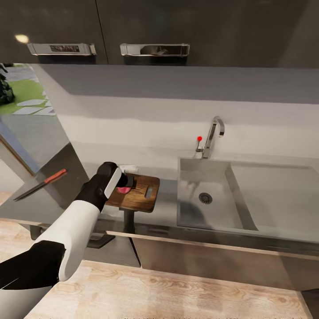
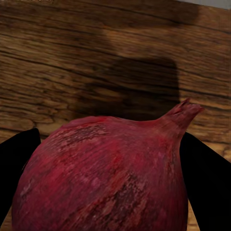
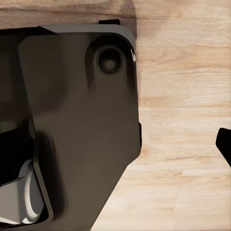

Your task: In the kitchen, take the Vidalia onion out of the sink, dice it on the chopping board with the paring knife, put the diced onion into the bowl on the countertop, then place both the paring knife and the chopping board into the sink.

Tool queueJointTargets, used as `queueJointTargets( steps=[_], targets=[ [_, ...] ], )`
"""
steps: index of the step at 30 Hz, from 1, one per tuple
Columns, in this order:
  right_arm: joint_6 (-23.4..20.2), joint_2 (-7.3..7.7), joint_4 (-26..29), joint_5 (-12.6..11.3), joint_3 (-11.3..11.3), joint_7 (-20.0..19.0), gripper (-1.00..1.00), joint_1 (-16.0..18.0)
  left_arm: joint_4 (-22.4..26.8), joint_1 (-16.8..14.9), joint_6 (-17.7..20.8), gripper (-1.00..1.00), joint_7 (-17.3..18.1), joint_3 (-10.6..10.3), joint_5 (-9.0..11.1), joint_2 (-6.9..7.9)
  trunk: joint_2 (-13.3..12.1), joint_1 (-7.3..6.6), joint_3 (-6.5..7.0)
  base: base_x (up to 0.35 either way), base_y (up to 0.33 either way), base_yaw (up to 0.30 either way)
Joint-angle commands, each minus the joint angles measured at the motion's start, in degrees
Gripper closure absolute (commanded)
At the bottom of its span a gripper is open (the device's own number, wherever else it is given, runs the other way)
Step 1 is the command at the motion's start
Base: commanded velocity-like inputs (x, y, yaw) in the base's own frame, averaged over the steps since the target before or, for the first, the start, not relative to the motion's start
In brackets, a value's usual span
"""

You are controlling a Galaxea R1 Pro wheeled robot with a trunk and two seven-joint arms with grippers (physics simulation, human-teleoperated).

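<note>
A dark red onion (image 1: 124, 190) is held in my left gripper (image 1: 125, 184), just over the left part of the brown wooden chopping board (image 1: 142, 195). In the left wrist view the onion (image 2: 106, 178) sits between two dark fingers (image 2: 17, 163), with the board's grain (image 2: 96, 57) behind it. The red-handled paring knife (image 1: 40, 184) lies on the countertop (image 1: 166, 208), far left of the board. A white bowl rim (image 1: 129, 168) peeks out behind my wrist. The grey steel sink (image 1: 208, 217) to the right holds nothing. One dark fingertip (image 3: 224, 144) of my right gripper hangs over the floor.
A chrome faucet (image 1: 214, 133) and a small red knob (image 1: 199, 138) stand behind the basin, with the flat draining surface (image 1: 279, 195) to its right. Dark wall cabinets (image 1: 155, 31) hang overhead. My dark base (image 3: 72, 120) rests on the light wooden floor (image 3: 183, 96).
</note>
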State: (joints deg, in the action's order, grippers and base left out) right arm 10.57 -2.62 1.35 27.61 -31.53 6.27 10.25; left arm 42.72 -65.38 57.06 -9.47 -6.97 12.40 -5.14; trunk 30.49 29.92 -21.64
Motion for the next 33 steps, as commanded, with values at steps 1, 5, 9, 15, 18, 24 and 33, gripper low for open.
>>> queueJointTargets(
  steps=[1, 5, 9, 15, 18, 24, 33],
  targets=[
    [0.2, -0.02, 0.0, 0.6, -0.5, 0.2, -1.00, 0.0, -0.8, 0.0, 0.2, 1.00, -0.6, -0.1, 0.6, 0.04, 0.0, 0.04, -0.18, 0.000, 0.000, 0.000],
    [0.2, -0.02, 0.0, 0.6, -0.5, 0.2, -1.00, 0.0, -0.7, 0.0, 0.2, 1.00, -0.6, -0.2, 0.6, 0.04, 0.0, 0.04, -0.52, 0.000, 0.000, 0.000],
    [0.2, -0.02, 0.0, 0.6, -0.5, 0.1, -1.00, 0.0, -0.6, 0.0, 0.2, -1.00, -0.6, -0.2, 0.6, 0.09, 0.0, 0.04, -0.62, 0.000, 0.000, 0.000],
    [0.2, -0.02, 0.0, 0.6, -0.5, 0.1, -1.00, 0.0, -0.6, 0.0, 0.2, -1.00, -0.6, -0.1, 0.6, 0.13, 0.0, 0.04, -0.64, 0.000, 0.000, 0.000],
    [0.2, -0.02, 0.0, 0.6, -0.5, 0.1, -1.00, 0.0, -0.6, 0.0, 0.2, -1.00, -0.6, -0.1, 0.6, 0.19, 0.0, 0.04, -0.64, 0.000, 0.000, 0.000],
    [0.2, -0.02, 0.0, 0.6, -0.5, 0.1, -1.00, 0.0, -0.5, 0.0, 0.2, -1.00, -0.6, -0.1, 0.6, 0.22, 0.0, 0.04, -0.64, 0.000, 0.000, 0.000],
    [0.2, -0.02, 0.0, 0.6, -0.4, 0.1, -1.00, 0.0, 3.5, 0.0, 0.3, -1.00, -0.6, 0.0, 0.5, 0.34, 0.0, 0.04, -0.64, 0.000, 0.000, 0.000]
  ],
)
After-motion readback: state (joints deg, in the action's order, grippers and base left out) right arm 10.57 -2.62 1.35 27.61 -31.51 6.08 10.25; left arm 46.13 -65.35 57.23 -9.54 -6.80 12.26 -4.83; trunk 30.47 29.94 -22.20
